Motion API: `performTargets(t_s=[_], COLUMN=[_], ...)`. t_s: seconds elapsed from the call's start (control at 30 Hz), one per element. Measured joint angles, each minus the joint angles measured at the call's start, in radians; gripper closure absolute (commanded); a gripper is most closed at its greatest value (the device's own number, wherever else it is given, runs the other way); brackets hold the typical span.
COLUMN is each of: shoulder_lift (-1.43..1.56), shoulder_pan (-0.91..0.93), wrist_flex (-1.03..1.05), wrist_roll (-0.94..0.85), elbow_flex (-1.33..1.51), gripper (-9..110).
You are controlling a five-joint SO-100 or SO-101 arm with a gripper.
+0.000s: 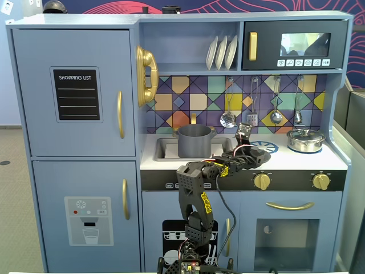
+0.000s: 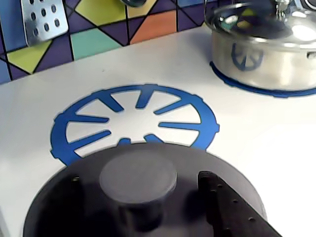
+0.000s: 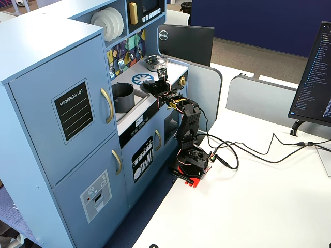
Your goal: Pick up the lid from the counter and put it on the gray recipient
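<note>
The dark gray lid (image 2: pixel 89 163) lies on the white counter over the near edge of a blue burner ring (image 2: pixel 133 118). In a fixed view the lid (image 1: pixel 258 155) sits right of the sink. My gripper (image 2: pixel 140 178) is down over the lid, with one finger on each side of the central knob (image 2: pixel 138 173). The right finger (image 2: pixel 222 207) stands apart from the knob, so the jaws are open. The gray recipient (image 1: pixel 195 141) stands upright in the sink, left of the gripper (image 1: pixel 246 149). It also shows in the other fixed view (image 3: pixel 122 97).
A shiny silver lidded pot (image 2: pixel 261 54) stands on the far right burner (image 1: pixel 305 138). Utensils hang on the tiled back wall (image 1: pixel 228 117). Yellow stove knobs (image 1: pixel 262 181) line the counter's front edge. The sink rim (image 1: pixel 165 149) lies between the lid and the gray recipient.
</note>
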Motion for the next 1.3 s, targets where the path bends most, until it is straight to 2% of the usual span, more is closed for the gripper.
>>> performTargets(t_s=[0.1,0.8,1.3], shoulder_lift=[-0.008,-0.012,0.158], shoulder_pan=[0.0,-0.071,-0.179], wrist_flex=[-0.002,-0.008,0.229], wrist_roll=[0.003,0.011,-0.006], elbow_flex=[-0.003,-0.114,-0.301], gripper=[102,102,102])
